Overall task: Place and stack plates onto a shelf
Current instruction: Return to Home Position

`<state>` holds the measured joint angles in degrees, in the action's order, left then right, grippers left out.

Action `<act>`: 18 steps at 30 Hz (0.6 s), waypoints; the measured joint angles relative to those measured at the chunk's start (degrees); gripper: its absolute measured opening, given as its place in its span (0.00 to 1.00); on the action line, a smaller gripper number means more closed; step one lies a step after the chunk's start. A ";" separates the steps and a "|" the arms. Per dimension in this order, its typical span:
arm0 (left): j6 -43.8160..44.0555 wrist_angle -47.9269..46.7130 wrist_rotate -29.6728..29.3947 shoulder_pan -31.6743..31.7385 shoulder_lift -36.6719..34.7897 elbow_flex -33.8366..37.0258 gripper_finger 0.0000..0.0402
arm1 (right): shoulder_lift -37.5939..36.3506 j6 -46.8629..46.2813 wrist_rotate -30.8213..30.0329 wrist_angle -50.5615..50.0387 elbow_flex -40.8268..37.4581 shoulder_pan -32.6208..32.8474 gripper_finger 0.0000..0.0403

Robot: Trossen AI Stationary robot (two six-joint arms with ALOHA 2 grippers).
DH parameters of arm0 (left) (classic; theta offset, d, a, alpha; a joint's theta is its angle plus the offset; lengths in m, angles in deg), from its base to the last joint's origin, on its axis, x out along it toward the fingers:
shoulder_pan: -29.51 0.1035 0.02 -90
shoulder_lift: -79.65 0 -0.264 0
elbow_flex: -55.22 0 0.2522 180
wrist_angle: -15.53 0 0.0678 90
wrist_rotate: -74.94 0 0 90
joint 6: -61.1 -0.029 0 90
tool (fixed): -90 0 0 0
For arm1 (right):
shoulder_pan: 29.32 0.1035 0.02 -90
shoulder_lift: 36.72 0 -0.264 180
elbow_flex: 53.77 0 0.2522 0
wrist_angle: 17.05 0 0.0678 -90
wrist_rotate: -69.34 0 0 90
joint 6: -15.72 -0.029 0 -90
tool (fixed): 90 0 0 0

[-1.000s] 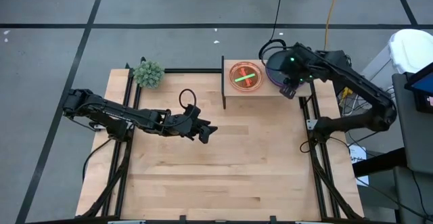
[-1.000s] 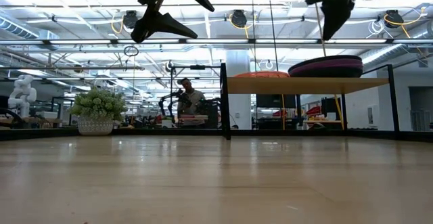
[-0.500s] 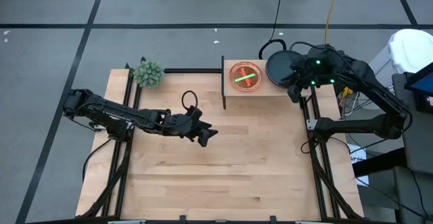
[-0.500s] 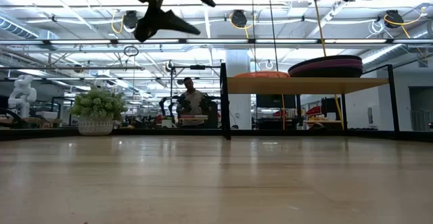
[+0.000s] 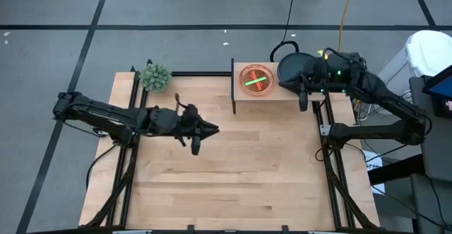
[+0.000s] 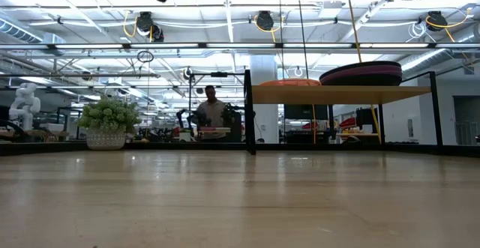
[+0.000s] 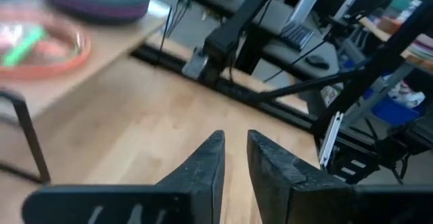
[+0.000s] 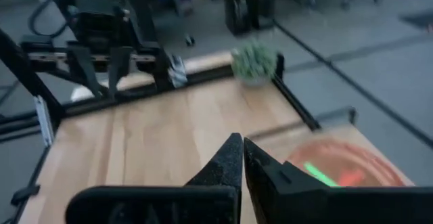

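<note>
On the small light-wood shelf (image 5: 279,95), upper right of the high view, a large dark teal round plastic plate (image 5: 290,68) lies on a purple plate (image 6: 360,79), beside a translucent pink-red plate (image 5: 256,78). The right gripper (image 8: 242,144), fingers nearly touching and empty, hangs at the dark plate's front edge. The left gripper (image 7: 233,146), with a narrow gap and empty, hangs left of centre.

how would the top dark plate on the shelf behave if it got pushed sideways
The dark plate sits nested on a purple plate on the shelf, so it would probably slide within that rim rather than tip. It looks like smooth, shallow plastic: likely stiff, light and a bit slippery. A hard push might drag the stack along.
</note>
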<state>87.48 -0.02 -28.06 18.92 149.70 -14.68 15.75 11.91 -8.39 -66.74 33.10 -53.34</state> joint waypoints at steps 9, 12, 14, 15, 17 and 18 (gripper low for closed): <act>-7.65 -0.10 0.40 0.00 -5.61 -0.02 0.16 | -5.17 2.33 0.04 26.80 -18.12 4.69 0.00; -12.51 0.76 -0.04 0.02 -6.30 -0.07 0.16 | -6.66 3.08 0.04 31.80 -22.96 5.42 0.00; -15.22 1.75 0.79 0.18 -6.31 -0.04 0.13 | -7.54 3.19 0.06 34.49 -25.73 5.75 0.00; -16.04 2.08 1.03 0.50 -6.34 -0.04 0.10 | -7.98 3.21 0.07 35.78 -27.14 5.81 0.00; -16.75 2.34 1.63 1.03 -6.40 -0.04 0.04 | -8.60 3.21 0.07 37.99 -29.56 5.82 0.00; -17.05 2.33 1.71 1.16 -6.37 -0.04 0.02 | -8.96 3.22 0.07 39.16 -30.76 5.82 0.00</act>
<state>70.43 2.31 -26.35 20.08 143.33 -14.72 6.79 15.12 -8.33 -27.58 2.34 -47.52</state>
